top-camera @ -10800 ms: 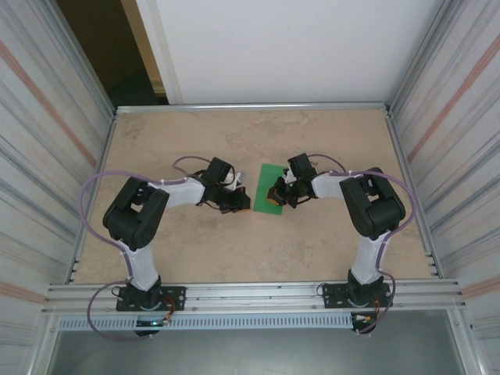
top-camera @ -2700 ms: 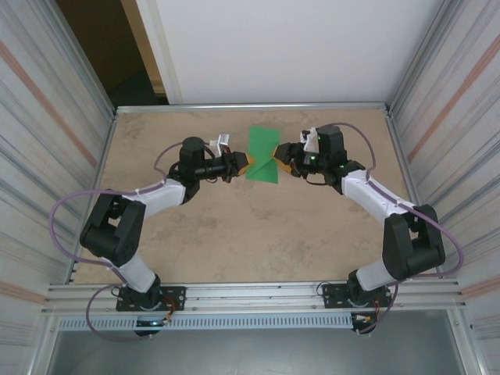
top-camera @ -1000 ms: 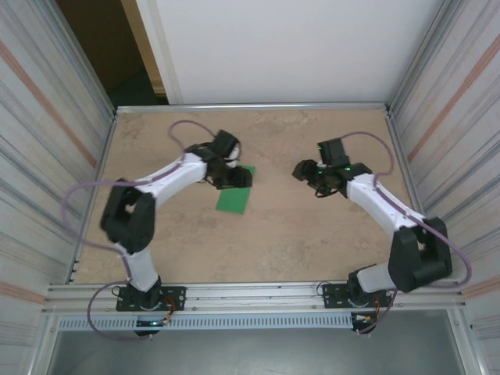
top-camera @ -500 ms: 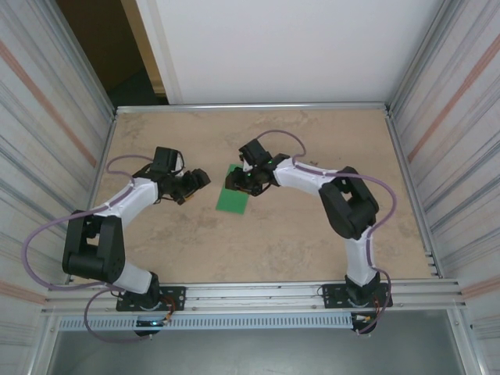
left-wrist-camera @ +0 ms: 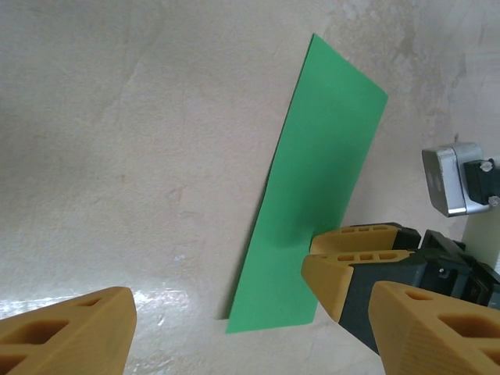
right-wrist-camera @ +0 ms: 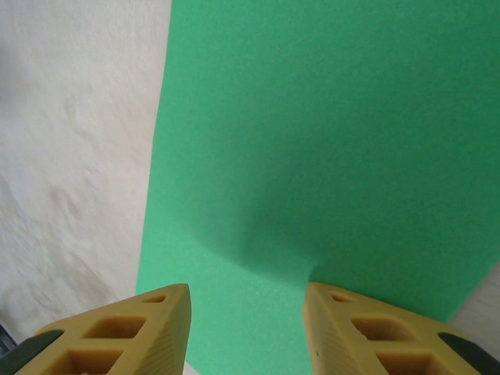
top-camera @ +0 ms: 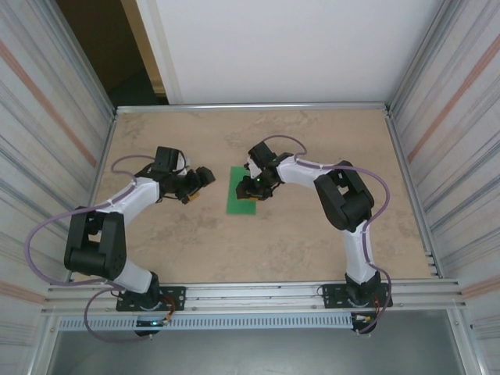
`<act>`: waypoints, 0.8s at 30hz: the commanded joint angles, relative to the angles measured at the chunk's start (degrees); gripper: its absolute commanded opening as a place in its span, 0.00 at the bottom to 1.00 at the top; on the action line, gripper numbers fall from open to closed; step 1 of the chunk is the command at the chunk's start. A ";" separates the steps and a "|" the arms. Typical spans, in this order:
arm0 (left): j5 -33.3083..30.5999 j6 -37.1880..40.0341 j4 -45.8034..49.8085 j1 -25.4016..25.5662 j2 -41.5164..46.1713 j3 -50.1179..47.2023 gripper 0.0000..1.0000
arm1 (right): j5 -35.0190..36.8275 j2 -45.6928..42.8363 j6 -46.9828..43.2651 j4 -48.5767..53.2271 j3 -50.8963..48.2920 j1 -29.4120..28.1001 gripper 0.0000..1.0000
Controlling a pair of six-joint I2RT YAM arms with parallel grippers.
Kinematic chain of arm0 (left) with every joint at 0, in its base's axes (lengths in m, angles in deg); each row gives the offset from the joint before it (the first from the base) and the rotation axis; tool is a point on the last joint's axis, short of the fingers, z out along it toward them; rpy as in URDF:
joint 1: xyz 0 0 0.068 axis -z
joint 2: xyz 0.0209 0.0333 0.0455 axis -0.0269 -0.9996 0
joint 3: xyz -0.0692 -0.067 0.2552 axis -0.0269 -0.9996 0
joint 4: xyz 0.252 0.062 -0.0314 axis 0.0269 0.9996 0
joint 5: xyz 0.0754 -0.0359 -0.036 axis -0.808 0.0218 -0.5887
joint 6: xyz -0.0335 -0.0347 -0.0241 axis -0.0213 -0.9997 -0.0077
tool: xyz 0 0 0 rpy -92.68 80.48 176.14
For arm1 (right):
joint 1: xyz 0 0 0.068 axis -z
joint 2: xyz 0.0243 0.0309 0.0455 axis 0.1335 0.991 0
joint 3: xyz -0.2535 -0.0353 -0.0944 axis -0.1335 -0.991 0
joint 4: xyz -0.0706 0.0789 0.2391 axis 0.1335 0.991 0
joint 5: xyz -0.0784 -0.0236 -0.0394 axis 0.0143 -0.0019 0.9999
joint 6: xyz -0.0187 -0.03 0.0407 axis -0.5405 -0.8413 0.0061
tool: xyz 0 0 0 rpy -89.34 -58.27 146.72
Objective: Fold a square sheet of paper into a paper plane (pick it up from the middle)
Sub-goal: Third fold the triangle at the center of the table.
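Out past my bases, near the middle of the desk (top-camera: pixel 156 250), my left end effector (top-camera: pixel 197 186) is hanging with its jaws spread wide and gripping nothing, just left of the green sheet of paper (top-camera: pixel 241 201) and apart from it. The sheet is lying flat on the desk as a narrow oblong. My right end effector (top-camera: pixel 255 186) is reaching over it, jaws partly apart with nothing pinched between them, both fingertips (right-wrist-camera: pixel 158 319) pointing down over the green; I cannot tell whether they are touching it.
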 commanded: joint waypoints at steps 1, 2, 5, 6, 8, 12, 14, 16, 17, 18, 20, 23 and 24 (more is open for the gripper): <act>3.92 0.87 -1.58 1.51 -0.34 -0.43 0.80 | 0.85 -1.70 -14.29 11.92 -3.83 2.43 0.42; 4.28 0.72 -2.09 2.31 -0.41 -0.74 0.80 | -0.59 -3.39 -14.66 11.46 -3.87 2.64 0.42; 5.13 -0.56 -3.34 4.66 -0.48 -1.61 0.81 | -1.94 -9.63 -6.63 3.94 -6.42 3.17 0.43; 5.72 -1.20 -4.25 5.57 -0.43 -2.08 0.82 | -1.75 -12.19 -1.59 -0.12 -8.65 3.60 0.43; 5.87 -2.66 -5.72 7.65 -0.34 -3.05 0.83 | 1.65 -15.81 9.00 -5.84 -13.53 4.32 0.44; 6.46 -5.37 -8.12 11.77 -1.67 -3.72 0.82 | 3.19 -16.72 19.44 -11.93 -19.10 4.02 0.38; 6.43 -6.36 -9.33 13.32 -2.62 -3.87 0.79 | 2.69 -15.36 19.92 -12.36 -18.90 3.93 0.36; 7.02 -6.91 -10.23 14.33 -4.05 -3.50 0.75 | 2.26 -13.48 19.63 -11.56 -17.86 4.00 0.33; 7.38 -7.14 -10.55 14.82 -4.80 -3.22 0.72 | 2.21 -12.73 19.67 -11.54 -17.58 4.15 0.33; 7.62 -7.37 -10.78 15.14 -5.32 -3.04 0.70 | 2.25 -12.14 19.76 -11.54 -17.53 4.26 0.32; 7.58 -7.93 -11.53 15.90 -6.32 -2.88 0.65 | 2.60 -11.20 20.05 -11.85 -17.94 4.71 0.31; 7.71 -8.03 -11.92 16.87 -7.59 -2.40 0.58 | 2.39 -10.31 20.09 -12.19 -18.65 5.04 0.31; 7.77 -7.96 -11.85 17.06 -7.99 -2.18 0.55 | 2.25 -10.17 19.98 -12.24 -18.96 5.16 0.31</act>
